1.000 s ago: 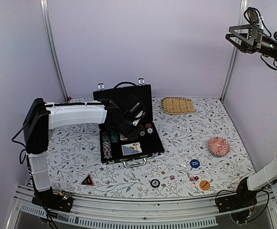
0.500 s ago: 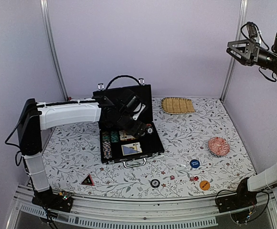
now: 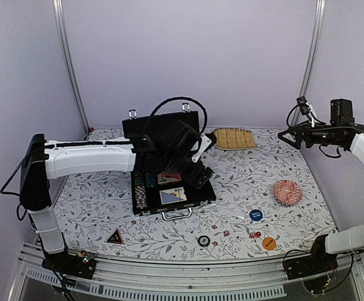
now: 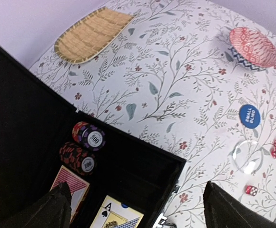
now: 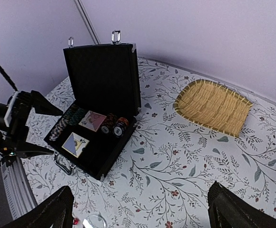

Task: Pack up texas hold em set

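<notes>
Top external view: case open, loose pieces not yet gathered

The briefcase is seen lying open on the table, left of centre, with its lid upright. Chips and cards are already seated inside it, as the left wrist view shows, while the right-hand compartment looks bare. The left gripper is held above that part of the case, its fingers spread wide with nothing between them. The right gripper is raised high over the far right side of the table, likewise spread and empty.

Well apart from the case, toward the near right, a blue disc, an orange disc, a clear disc and red dice are scattered on the table. A dish and a mat are also present and are not judged to belong to the set.

The step in hand is judged to be the collecting of loose pieces, with the closing of the lid not yet reached. For the next move, one gripper would need to be lowered to a disc or a die. Since the discs lie flat, a low, narrowed pinch across the edge is likely called for, after which the piece would be carried to the bare compartment.
</notes>
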Robot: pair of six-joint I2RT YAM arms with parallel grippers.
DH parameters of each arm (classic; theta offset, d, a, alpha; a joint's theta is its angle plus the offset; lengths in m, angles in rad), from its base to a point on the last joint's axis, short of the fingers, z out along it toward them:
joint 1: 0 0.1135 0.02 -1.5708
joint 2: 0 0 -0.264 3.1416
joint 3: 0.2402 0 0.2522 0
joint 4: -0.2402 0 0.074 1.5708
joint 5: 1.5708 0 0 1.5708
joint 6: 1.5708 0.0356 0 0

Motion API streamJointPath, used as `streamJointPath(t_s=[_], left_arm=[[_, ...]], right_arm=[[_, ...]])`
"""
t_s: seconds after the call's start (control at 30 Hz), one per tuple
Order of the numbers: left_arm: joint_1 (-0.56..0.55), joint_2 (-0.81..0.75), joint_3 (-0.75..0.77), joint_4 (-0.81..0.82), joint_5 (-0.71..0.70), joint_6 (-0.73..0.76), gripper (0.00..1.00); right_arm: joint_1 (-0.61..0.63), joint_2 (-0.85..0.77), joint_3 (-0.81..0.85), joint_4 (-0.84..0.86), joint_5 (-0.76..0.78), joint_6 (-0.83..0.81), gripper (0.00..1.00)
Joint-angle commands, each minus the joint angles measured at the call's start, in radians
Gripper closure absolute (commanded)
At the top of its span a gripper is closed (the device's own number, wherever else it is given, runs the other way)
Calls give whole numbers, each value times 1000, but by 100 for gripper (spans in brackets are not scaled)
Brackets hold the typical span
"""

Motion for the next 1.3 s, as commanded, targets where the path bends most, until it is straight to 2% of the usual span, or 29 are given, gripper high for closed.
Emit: streamJointPath(t_s=[0.0,0.07,0.13,0.2,0.27,0.33,0.47,0.6,0.7,0.8,0.97,1.27], left_arm=[[-66,73,53,73,-118,-24,3],[-62,197,179,-68,-140,-47,3],[-66,303,310,-193,-158,-79,4],[-77,327,313,-178,-159,-86,8],[-91,295,249,-99,-172,-85,8],[-87,233,174,-33,-184,-99,5],[-52,85,33,49,-164,-98,4],[41,-47,-86,44,-3,-156,7],[116,-134,-164,46,113,-161,18],[165,-220,-243,73,133,-130,21],[255,-283,-291,39,64,-107,21],[324,-376,-405,118,31,-86,19]], right_arm=[[22,-108,-75,82,194,-98,1],[24,-108,-84,77,261,-108,1],[24,-103,-86,48,251,-179,1],[23,-111,-120,49,188,-248,1],[24,-88,-125,24,104,-280,1],[52,-36,-96,-48,64,-317,6],[194,16,-104,-93,229,-424,13],[340,71,-130,-119,347,-491,22],[465,134,-156,-130,469,-535,26],[550,195,-171,-132,549,-553,25],[655,272,-175,-138,605,-578,23],[791,381,-193,-167,665,-619,19]])
